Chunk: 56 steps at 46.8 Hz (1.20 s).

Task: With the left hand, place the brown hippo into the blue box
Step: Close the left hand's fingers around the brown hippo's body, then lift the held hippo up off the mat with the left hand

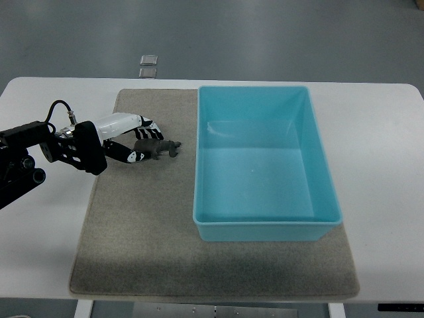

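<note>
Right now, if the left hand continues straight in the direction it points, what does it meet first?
The left hand points right, with the small brown hippo figure at its fingertips. Beyond it, probably the left wall of the blue plastic box, depending on height.

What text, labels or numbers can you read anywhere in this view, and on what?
None can be read.
Blue box: plain walls, no label.
Left hand closed on the brown hippo: black-and-white finger patterning, no letters.
Grey mat and white table: unmarked.
Two small clear items on the floor: too small to tell.
</note>
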Each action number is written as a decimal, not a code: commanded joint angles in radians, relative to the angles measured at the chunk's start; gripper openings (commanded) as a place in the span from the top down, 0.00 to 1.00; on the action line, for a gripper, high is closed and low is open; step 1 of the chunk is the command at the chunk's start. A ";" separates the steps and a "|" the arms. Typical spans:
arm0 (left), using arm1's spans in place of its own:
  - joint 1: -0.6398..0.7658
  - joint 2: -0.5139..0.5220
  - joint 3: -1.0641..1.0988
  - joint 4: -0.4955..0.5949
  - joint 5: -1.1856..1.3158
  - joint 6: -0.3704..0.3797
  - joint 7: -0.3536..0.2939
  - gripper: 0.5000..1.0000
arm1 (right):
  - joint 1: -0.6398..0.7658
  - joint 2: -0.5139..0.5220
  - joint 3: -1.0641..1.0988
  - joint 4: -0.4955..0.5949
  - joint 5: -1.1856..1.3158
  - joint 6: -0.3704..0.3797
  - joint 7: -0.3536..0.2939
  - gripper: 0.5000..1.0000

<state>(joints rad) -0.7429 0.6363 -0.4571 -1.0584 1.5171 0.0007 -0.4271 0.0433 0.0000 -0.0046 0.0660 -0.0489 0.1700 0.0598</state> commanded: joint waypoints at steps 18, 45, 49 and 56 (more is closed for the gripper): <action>-0.035 0.003 -0.015 -0.002 -0.014 0.001 0.001 1.00 | 0.000 0.000 0.000 0.000 0.000 0.000 0.000 0.13; -0.110 0.080 -0.153 -0.014 -0.023 0.010 0.001 1.00 | 0.000 0.000 0.000 0.000 0.000 0.000 0.000 0.13; -0.134 0.076 -0.153 -0.037 -0.023 0.007 0.001 1.00 | 0.001 0.000 0.000 0.000 0.000 0.000 0.000 0.13; -0.168 0.059 -0.149 -0.091 -0.022 0.005 0.001 1.00 | 0.000 0.000 0.000 0.000 0.000 -0.001 0.000 0.13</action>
<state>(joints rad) -0.8975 0.7020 -0.6108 -1.1238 1.4940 0.0061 -0.4264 0.0430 0.0000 -0.0046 0.0660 -0.0486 0.1698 0.0600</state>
